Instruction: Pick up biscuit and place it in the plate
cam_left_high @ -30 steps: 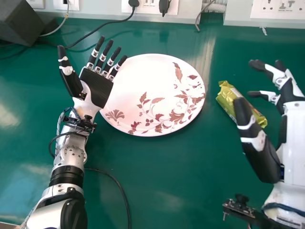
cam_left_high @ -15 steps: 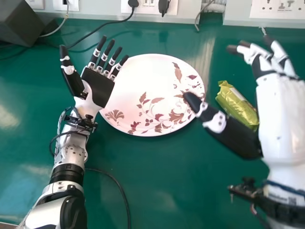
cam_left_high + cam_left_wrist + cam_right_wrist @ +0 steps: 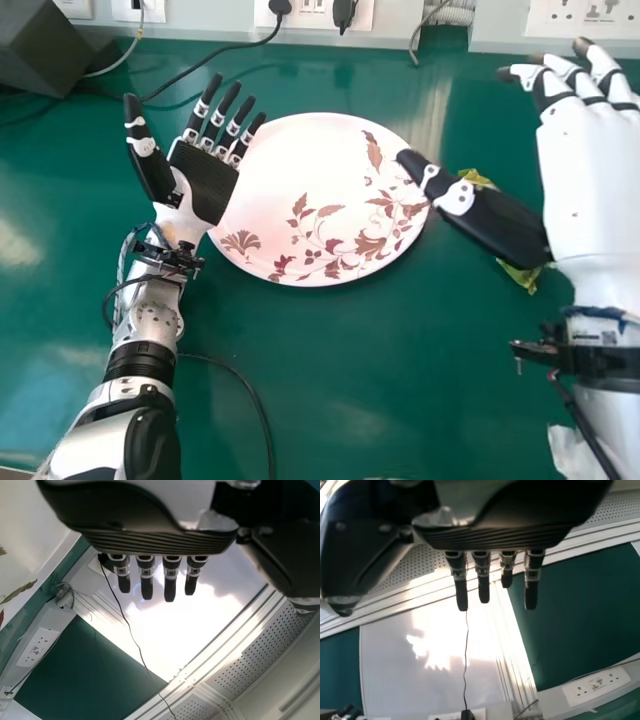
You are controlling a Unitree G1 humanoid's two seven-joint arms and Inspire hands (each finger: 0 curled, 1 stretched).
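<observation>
The place looked like a lab or technical workroom; a smooth green worktop (image 3: 330,390) ran up to pale trunking (image 3: 215,22) along its far side, where a multi-outlet socket plate (image 3: 592,20) sat at the right and a black plug (image 3: 345,13) was fitted nearer the middle; a black cable (image 3: 205,64) trailed over the green surface toward a dark box (image 3: 42,48) at far left; the wrist views showed flat green panels (image 3: 580,615) and perforated panels (image 3: 265,652) edged by pale strips; exposed wiring on the robot's left forearm (image 3: 148,325) fitted such a room.
</observation>
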